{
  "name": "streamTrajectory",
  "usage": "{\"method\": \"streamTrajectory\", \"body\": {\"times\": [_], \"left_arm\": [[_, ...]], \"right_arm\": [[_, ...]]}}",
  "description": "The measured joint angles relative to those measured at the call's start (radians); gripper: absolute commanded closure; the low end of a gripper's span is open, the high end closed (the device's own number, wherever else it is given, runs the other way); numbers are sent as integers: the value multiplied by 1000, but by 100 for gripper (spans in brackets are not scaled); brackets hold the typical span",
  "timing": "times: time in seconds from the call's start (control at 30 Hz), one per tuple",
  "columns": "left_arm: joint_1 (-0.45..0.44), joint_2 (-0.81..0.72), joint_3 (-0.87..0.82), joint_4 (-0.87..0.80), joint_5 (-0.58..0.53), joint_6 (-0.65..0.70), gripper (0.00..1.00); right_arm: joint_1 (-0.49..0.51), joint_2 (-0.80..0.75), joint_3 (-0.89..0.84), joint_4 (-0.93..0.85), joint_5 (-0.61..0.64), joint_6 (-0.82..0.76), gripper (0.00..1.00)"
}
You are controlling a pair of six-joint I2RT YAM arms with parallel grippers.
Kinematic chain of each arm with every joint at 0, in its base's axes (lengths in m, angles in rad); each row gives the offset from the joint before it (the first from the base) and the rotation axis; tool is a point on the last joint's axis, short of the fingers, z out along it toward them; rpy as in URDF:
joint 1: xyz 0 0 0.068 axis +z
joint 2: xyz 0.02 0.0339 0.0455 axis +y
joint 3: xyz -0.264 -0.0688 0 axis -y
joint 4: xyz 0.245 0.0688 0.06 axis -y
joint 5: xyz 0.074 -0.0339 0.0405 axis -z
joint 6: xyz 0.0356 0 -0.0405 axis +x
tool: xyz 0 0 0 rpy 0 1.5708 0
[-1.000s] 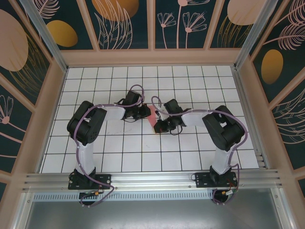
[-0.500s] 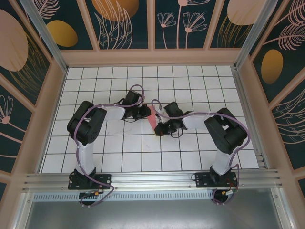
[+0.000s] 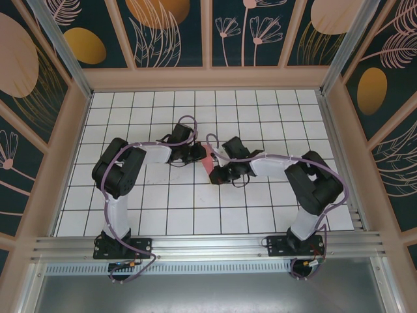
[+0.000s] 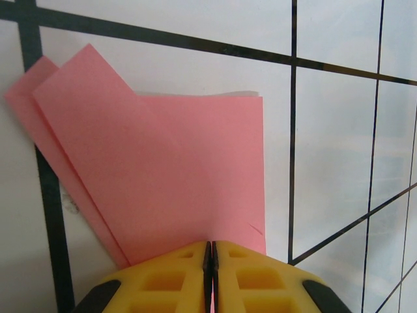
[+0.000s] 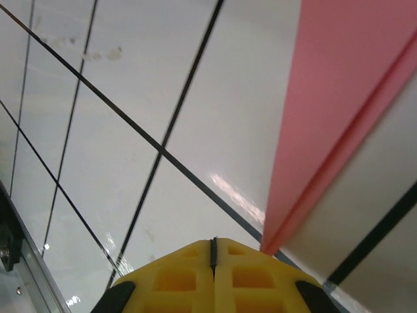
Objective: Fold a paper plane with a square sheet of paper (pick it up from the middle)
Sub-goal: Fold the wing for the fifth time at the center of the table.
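Left wrist: paper in left hand

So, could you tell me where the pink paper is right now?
In the top view the pink paper is mid-table, between both grippers: the left gripper pinches its edge, the right gripper is shut beside it.

Bright, even light falls from above in the top view, and the white desk carries only faint, soft shadows beneath the arms. The wide lens leans the enclosure walls outward at the edges. In the left wrist view the pink paper is sharp, with a thin grey shadow along its upper edge (the left hand below it looks slightly soft). The right wrist view is blurrier, with white glare patches on the glossy desk
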Motion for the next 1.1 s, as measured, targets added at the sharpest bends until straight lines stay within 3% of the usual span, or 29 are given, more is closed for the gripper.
{"method": "streamTrajectory", "body": {"times": [0.5, 0.77, 1.1], "left_arm": [[0, 1, 2, -3, 0, 0, 87], [0, 1, 3, -6, -1, 0, 87], [0, 5, 22, -28, 0, 1, 86]], "right_arm": [[-16, 130, 31, 93, -1, 50, 100], [-26, 50, -136, 268, -19, 95, 100], [-27, -16, -181, 222, 3, 130, 100]]}}
